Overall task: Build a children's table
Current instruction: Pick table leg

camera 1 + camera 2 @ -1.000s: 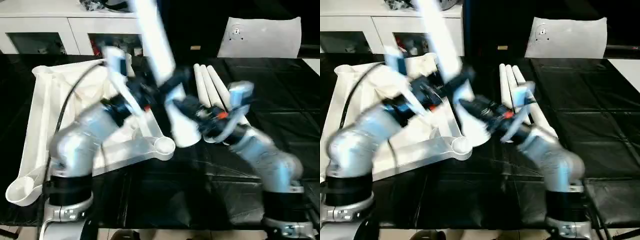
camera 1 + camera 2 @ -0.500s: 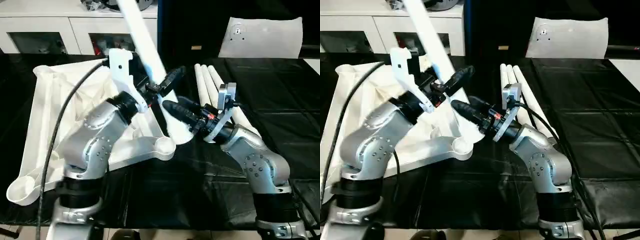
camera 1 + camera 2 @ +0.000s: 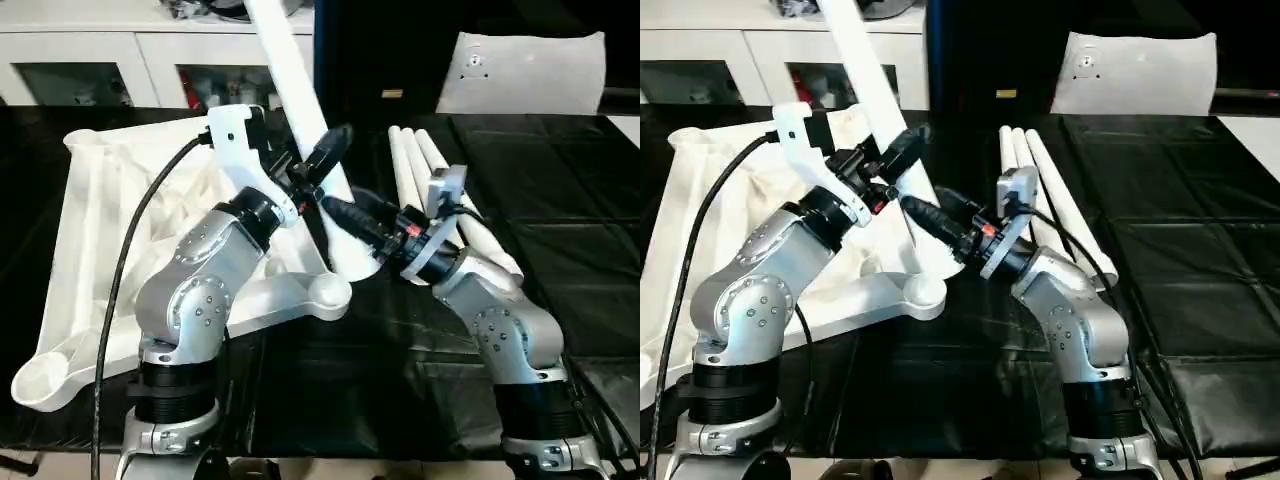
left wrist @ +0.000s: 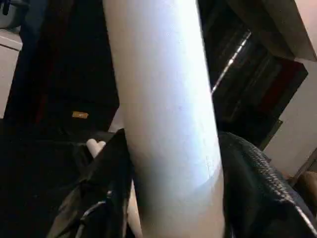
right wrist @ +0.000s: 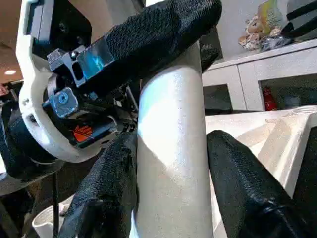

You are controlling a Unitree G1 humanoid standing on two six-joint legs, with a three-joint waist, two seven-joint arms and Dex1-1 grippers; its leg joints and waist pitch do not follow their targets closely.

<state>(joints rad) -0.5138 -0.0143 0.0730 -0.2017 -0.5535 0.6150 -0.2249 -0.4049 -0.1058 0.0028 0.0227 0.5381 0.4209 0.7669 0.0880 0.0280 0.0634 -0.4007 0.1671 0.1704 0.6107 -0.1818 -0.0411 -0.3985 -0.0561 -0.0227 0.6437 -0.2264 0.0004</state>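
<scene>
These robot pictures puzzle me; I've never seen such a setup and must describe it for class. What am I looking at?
It is a humanoid robot with two silver arms, each ending in a two-fingered black gripper. The two wide pictures come from cameras in its head, looking down at a black-covered work surface. The two close pictures come from cameras on its wrists. The left gripper and the right gripper both clasp one white table leg, held tilted in the air. Beside it lies the white table top, underside up, with a round corner socket. Three spare legs lie side by side to the right.
</scene>
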